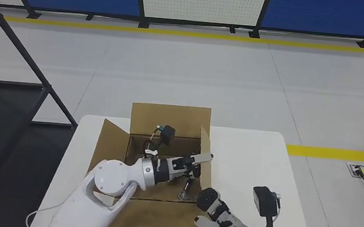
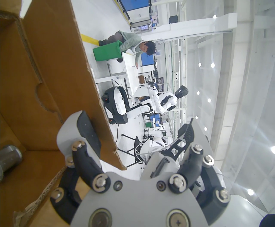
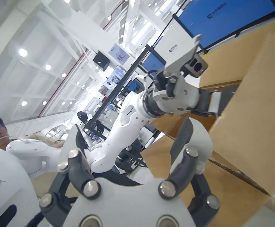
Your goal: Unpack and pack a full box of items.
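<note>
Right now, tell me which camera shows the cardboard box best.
Top view: the open box shows from above, all flaps in sight. The left wrist view gives one flap close up; the right wrist view, parts of its flaps.

The open corrugated cardboard box [image 1: 171, 116] is showing plain brown, the flat counter [image 1: 249, 157] is showing white, and the stubby metal cylinder [image 2: 9, 158] is showing dull grey.

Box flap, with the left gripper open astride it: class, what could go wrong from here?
1. The left gripper straddles the flap; closing and pulling could crease or tear the cardboard, or drag the whole box.
2. The right gripper, also open, sits close to the same side of the box, so the two arms might collide.
</note>
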You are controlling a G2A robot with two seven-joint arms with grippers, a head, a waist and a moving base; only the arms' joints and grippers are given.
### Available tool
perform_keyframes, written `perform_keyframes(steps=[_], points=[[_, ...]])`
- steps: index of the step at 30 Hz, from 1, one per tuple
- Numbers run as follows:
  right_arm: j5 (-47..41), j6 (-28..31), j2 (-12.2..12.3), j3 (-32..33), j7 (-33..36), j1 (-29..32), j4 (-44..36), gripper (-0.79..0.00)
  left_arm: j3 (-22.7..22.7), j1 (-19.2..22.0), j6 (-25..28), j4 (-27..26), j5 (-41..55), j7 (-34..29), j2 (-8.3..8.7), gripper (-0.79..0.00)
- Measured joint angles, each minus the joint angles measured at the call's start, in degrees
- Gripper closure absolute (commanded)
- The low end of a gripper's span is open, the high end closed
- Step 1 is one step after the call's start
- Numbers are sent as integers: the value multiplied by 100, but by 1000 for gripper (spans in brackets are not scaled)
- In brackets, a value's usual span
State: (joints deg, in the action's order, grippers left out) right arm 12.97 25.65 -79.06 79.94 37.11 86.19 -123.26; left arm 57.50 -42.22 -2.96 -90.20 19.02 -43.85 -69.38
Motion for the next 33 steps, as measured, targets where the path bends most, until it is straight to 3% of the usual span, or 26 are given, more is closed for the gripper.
perform_keyframes(steps=[4,20,26,33], points=[[54,-18,31,-67,28,3,-32,-785,-142,125,31,70,139,17,-65,-785],[1319,-1351,38,-465,-1193,71,-262,-785,-784,1020,236,1315,897,-32,-465,-785],[1391,-1942,47,-356,-1489,167,-309,-785,-767,1110,335,1523,920,-137,-515,-785],[1158,-2316,56,-144,-1703,60,-160,-785,-512,929,396,1431,913,-222,-471,-785]])
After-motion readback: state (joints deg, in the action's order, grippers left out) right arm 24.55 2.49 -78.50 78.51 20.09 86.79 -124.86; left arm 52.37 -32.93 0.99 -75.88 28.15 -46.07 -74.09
